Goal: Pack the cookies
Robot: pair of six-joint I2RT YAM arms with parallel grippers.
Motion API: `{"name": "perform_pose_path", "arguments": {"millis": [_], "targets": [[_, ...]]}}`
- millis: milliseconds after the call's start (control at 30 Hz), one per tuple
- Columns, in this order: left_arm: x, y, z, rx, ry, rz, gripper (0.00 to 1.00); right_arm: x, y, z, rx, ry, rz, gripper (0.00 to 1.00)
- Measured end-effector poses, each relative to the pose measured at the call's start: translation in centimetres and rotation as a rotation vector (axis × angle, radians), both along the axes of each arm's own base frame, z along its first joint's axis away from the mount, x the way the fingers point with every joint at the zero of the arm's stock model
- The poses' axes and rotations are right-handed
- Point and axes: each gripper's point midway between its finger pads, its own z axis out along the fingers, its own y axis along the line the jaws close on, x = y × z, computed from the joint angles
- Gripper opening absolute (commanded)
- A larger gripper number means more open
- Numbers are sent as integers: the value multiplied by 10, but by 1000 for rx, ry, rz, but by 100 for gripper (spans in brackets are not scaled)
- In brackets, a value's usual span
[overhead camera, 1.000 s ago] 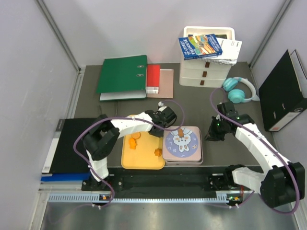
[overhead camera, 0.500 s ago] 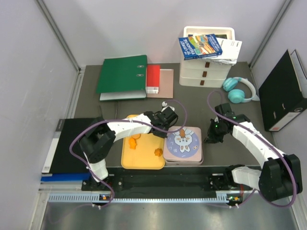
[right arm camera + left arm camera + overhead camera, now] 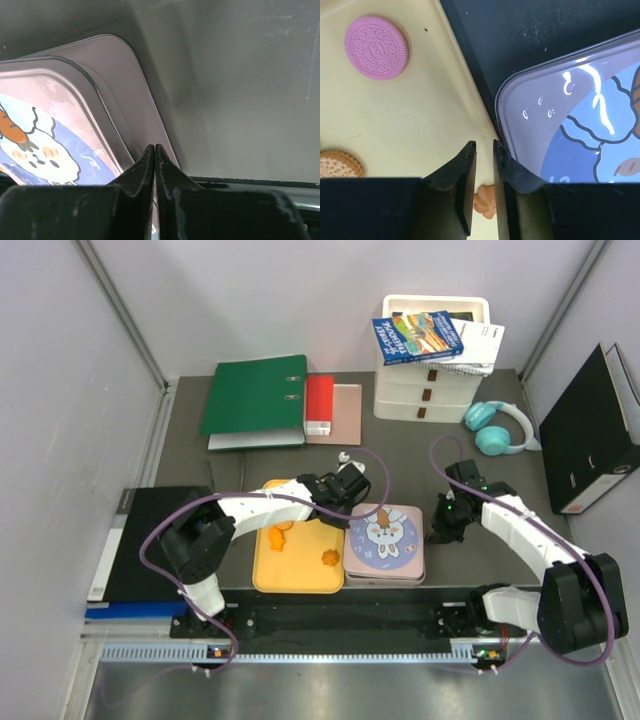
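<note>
A tin with a bunny lid [image 3: 383,543] lies closed beside a yellow tray [image 3: 300,575]. Orange cookies [image 3: 328,558] lie on the tray. My left gripper [image 3: 342,502] hovers over the tray's right edge next to the tin. In the left wrist view the left gripper [image 3: 484,145] is nearly shut with a slim gap and holds nothing. A pink cookie [image 3: 376,47], an orange round cookie [image 3: 337,164] and an orange flower cookie [image 3: 487,202] lie on the tray [image 3: 410,115] by the tin lid [image 3: 580,115]. My right gripper [image 3: 155,146] is shut, tips at the tin's right rim [image 3: 140,105].
A green binder [image 3: 255,395], a red book [image 3: 319,405], white drawers [image 3: 430,375] and teal headphones [image 3: 497,427] stand at the back. A black binder [image 3: 590,430] leans at the right. A black folder [image 3: 150,540] lies at the left.
My left gripper has moved slightly toward the tin at the tray's right edge. My right gripper has lowered slightly at the tin's right rim.
</note>
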Motion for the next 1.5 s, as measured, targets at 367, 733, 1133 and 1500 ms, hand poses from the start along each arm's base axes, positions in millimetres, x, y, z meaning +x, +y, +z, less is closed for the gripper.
{"name": "perform_pose_path", "arguments": {"millis": [367,733,1133,1500], "targets": [[13,15,11,55,-85,42,30,21,-11,42,-59,-126,-30,0],[69,26,11,95,-107,171,29,14,-15,84,-40,-261,6,0],[83,1,-12,37,-27,93,18,-18,-19,42,-56,-83,-25,0],[59,-6,-20,-58,37,37,15,-16,-16,35,-55,-51,-21,0]]}}
